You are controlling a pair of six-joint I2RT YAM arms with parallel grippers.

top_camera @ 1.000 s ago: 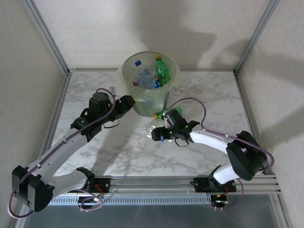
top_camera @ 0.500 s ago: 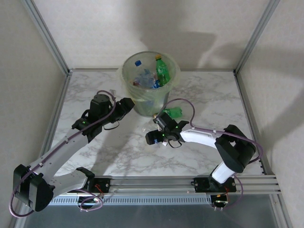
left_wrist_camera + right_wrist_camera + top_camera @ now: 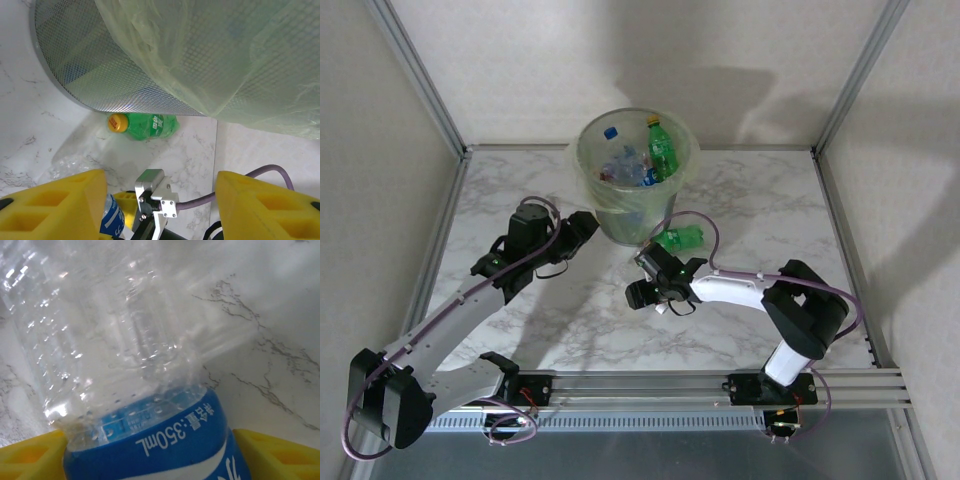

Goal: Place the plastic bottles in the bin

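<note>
Overhead, the bin (image 3: 620, 205) stands at the far side of the marble table (image 3: 520, 190) with several plastic bottles (image 3: 642, 168) inside. A green bottle (image 3: 678, 238) lies at its base, near my right gripper (image 3: 642, 292).

Left wrist: the left gripper (image 3: 160, 185) is spread wide and empty. The green bottle's white lettering is too small to read.

Right wrist: the right gripper is closing around a clear bottle (image 3: 125, 340), whose blue label reads "350mL".

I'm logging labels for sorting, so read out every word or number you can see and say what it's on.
"350mL": on the blue label of the clear bottle; the Chinese characters beside it are unclear.
The white logo on the green bottle lying by the bin: too blurred to read.
Labels on the bottles inside the bin: too small to read.
</note>
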